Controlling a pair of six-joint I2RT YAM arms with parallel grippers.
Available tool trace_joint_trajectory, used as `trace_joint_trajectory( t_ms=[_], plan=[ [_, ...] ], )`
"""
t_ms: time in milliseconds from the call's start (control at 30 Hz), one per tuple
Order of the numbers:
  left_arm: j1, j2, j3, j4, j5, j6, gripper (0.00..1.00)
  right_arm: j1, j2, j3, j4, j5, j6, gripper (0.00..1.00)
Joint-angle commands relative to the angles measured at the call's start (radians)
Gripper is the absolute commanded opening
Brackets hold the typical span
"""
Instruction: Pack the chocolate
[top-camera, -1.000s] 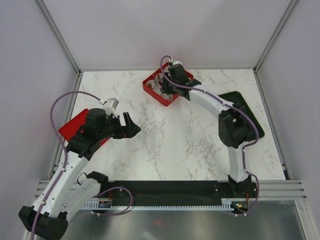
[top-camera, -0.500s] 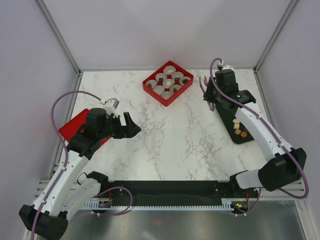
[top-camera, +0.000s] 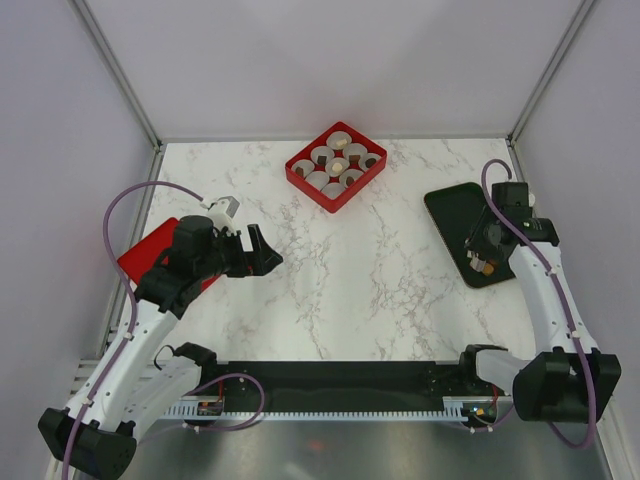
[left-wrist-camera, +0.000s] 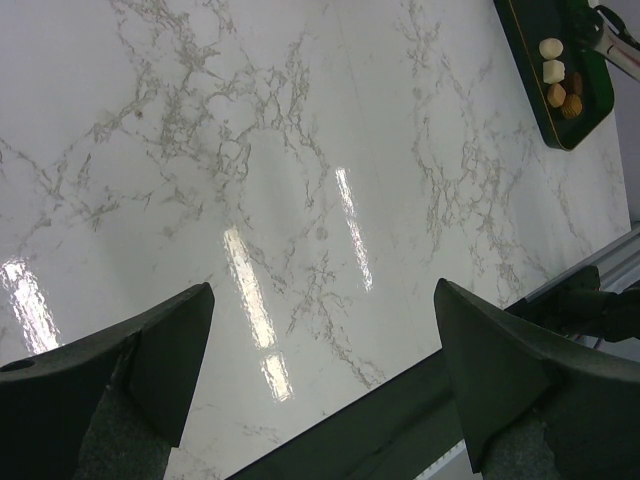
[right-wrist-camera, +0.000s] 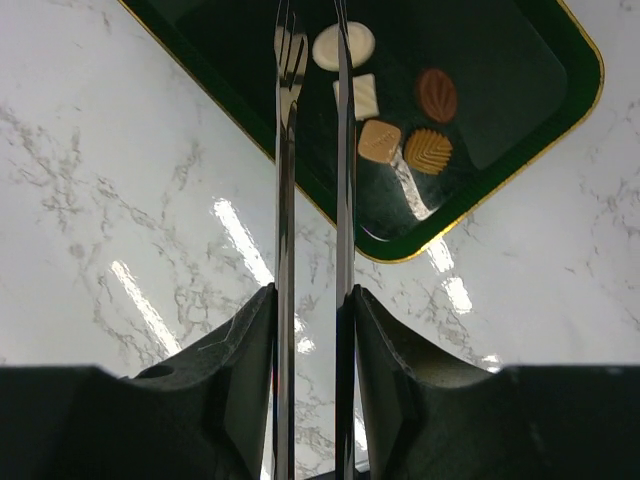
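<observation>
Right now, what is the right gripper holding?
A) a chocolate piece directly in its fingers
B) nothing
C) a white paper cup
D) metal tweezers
D: the right wrist view shows the right gripper closed on the long metal tweezers, their tips reaching over the green tray near the chocolate.

- We are seeing bare marble table (top-camera: 370, 270) lying open across the centre.
- The red box (top-camera: 296, 172) of paper cups (top-camera: 338, 143) is blocking the far middle.
- Our tweezers (right-wrist-camera: 285, 200) are hanging over the green tray (right-wrist-camera: 490, 40), chocolate pieces (right-wrist-camera: 380, 141) crowding just beside their tips.
</observation>
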Motion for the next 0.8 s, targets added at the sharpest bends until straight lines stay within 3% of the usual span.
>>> trace_joint_trajectory(
  t_ms=[0,767],
  plan=[
    [-0.002,-0.009,-0.006,0.025,0.024,0.038,1.0,-0.029,-0.05,-0.01,-0.026,-0.022,-0.027,0.43],
    [-0.002,0.0,-0.006,0.027,0.041,0.038,1.0,-0.099,-0.095,-0.138,-0.002,-0.086,-0.038,0.44]
  ],
)
